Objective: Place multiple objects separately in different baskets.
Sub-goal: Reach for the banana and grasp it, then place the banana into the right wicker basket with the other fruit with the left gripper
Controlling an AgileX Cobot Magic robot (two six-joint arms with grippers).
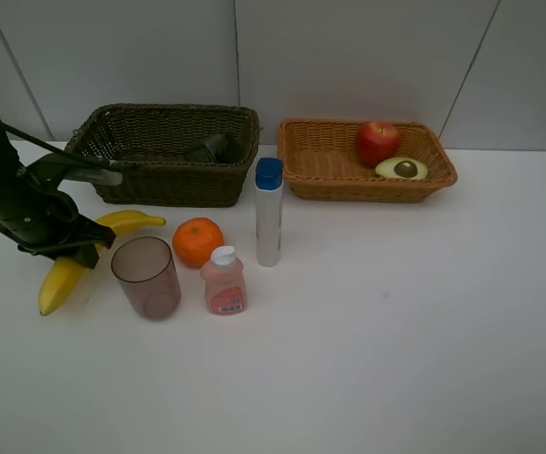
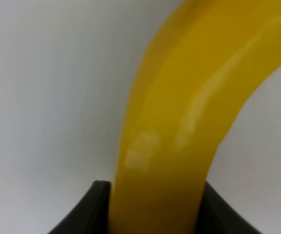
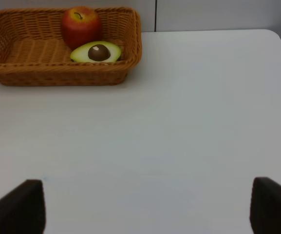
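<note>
My left gripper [image 1: 81, 248] sits low on the table's left side, shut on the banana [image 1: 58, 284]. Up close, the left wrist view shows the yellow banana [image 2: 179, 126] filling the space between both dark fingers [image 2: 89, 209]. An orange [image 1: 198, 241], a pinkish cup [image 1: 147, 276], a small pink bottle [image 1: 223, 282] and a white blue-capped tube [image 1: 269, 213] stand mid-table. The red apple [image 1: 378, 142] and avocado half [image 1: 402, 168] lie in the orange-tan basket [image 1: 320, 180]. A dark green bottle [image 1: 211, 148] lies in the dark basket [image 1: 159, 184]. My right gripper [image 3: 147, 209] is open and holds nothing.
Both baskets stand side by side along the back, against a white wall. The cup stands close to the right of my left gripper. The right wrist view shows bare white table in front of the orange-tan basket [image 3: 57, 75], with the table's right edge beyond.
</note>
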